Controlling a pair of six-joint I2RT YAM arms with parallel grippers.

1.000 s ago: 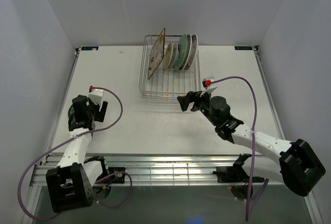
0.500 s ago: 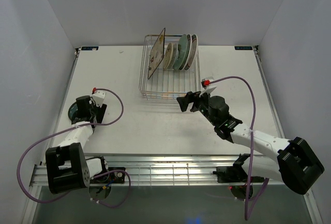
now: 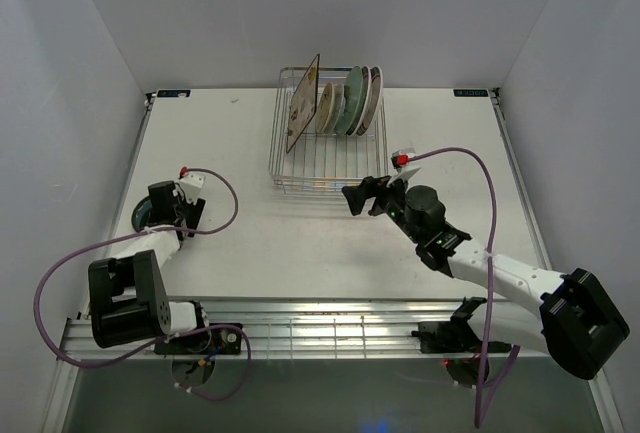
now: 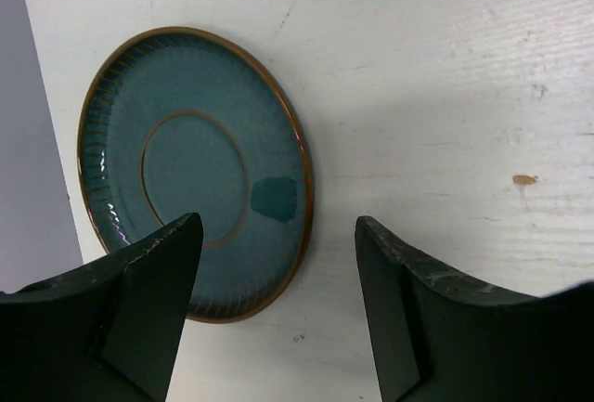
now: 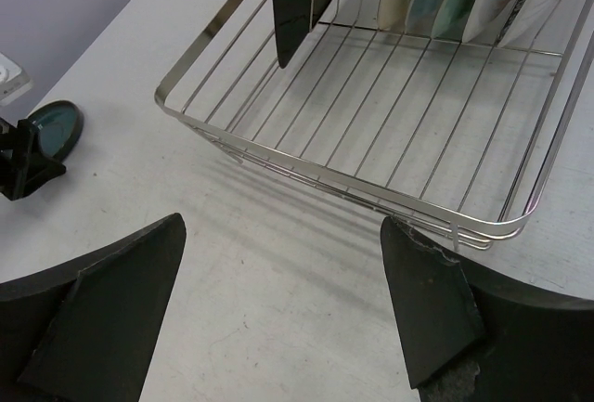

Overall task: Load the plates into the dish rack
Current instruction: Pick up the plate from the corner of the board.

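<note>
Left jaws open wide and empty, straddling the right rim of 1 dark teal plate that lies flat on the table by the left wall. Right jaws wide open, holding nothing, just before the dish rack. I see the other plates upright inside, square floral plate leftmost.

Dish rack sits at the far middle of the table. In its far end the plates stand on edge: the square plate leftmost, the round plates in a row to its right. Way off left, well apart from the rack, a small round plate lies flat on the table beneath the left gripper. The right gripper hangs just before the rack's near right corner.
</note>
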